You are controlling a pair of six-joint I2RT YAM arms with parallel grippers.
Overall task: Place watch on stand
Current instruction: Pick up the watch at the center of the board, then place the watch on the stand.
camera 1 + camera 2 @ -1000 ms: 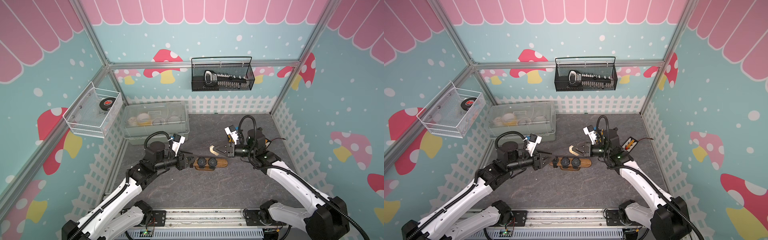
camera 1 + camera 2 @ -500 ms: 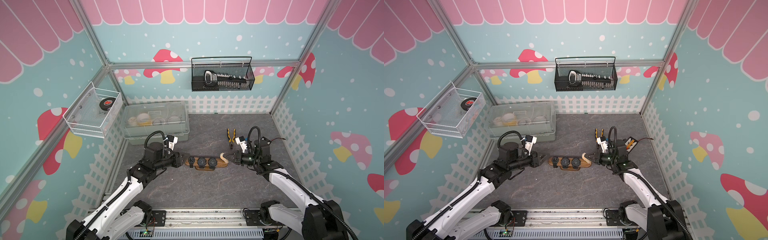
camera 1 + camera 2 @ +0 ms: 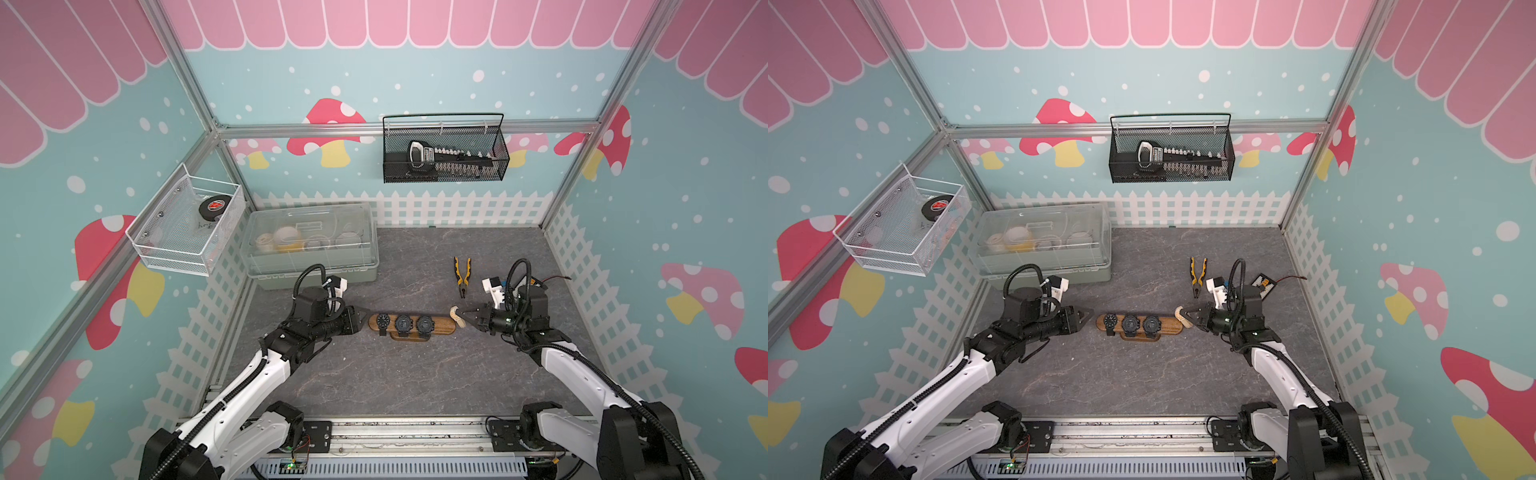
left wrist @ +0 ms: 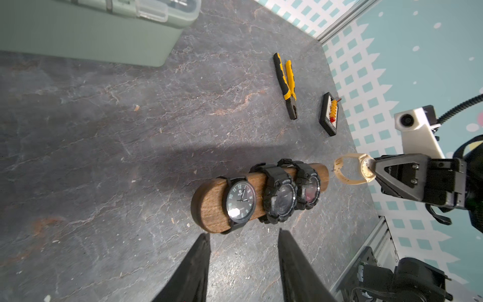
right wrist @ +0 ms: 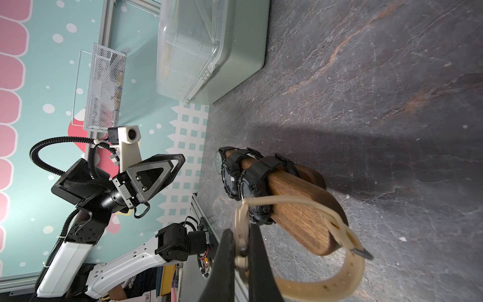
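The wooden stand (image 3: 442,324) (image 3: 1170,325) lies mid-table with three black watches (image 3: 403,324) strapped round its bar. My right gripper (image 3: 465,312) (image 3: 1188,312) (image 5: 241,232) is shut on the case of a beige watch (image 3: 456,316) (image 4: 350,172) (image 5: 309,289). It holds the strap loop facing the stand's right end (image 5: 295,214). The left wrist view shows a small gap between loop and bar (image 4: 209,206). My left gripper (image 3: 365,312) (image 3: 1090,312) (image 4: 243,232) is open and holds nothing, just off the stand's left end.
Yellow-handled pliers (image 3: 462,276) and a small black board (image 3: 1262,284) lie behind my right gripper. A clear-lidded box (image 3: 311,245) stands at the back left. A black wire basket (image 3: 444,149) and a white mesh basket (image 3: 187,224) hang on the walls.
My right gripper has carried the beige watch down and rightward from above the stand to its right end. My left gripper has drawn back a little from the stand's left end.
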